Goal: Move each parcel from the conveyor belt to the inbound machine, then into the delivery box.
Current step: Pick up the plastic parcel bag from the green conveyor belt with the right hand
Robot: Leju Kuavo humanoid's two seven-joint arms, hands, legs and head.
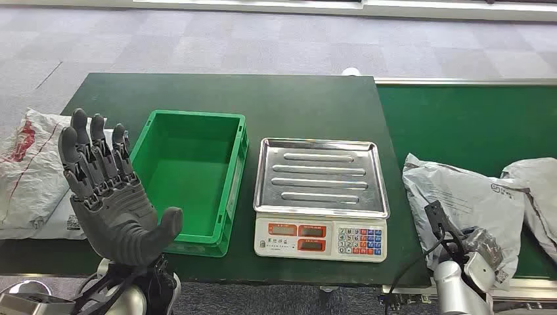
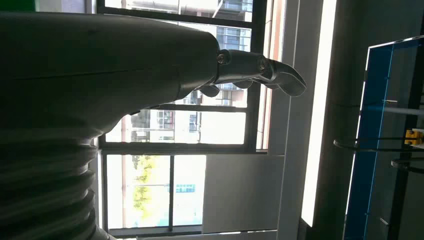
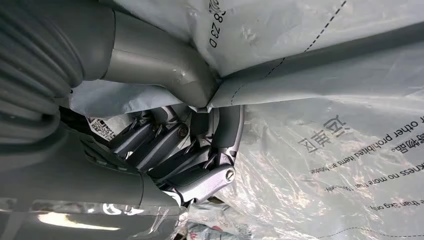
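A crumpled grey parcel [image 1: 460, 193] lies on the green conveyor belt [image 1: 473, 118] at the right. My right hand [image 1: 478, 246] is at its near edge. In the right wrist view the thumb [image 3: 165, 67] and curled fingers [image 3: 192, 157] pinch a fold of the grey parcel [image 3: 325, 150]. A second grey parcel [image 1: 537, 180] lies further right on the belt. The inbound machine, a scale with a bare steel tray [image 1: 318, 177], stands mid-table. Left of it is the green delivery box [image 1: 190, 174], with nothing in it. My left hand [image 1: 108, 190] is raised beside the box, palm open and fingers spread [image 2: 260, 70].
A white parcel with red print [image 1: 29, 170] lies at the table's left end, partly behind my left hand. The dark green table [image 1: 263, 98] meets the belt along a metal rail. Grey carpet lies beyond.
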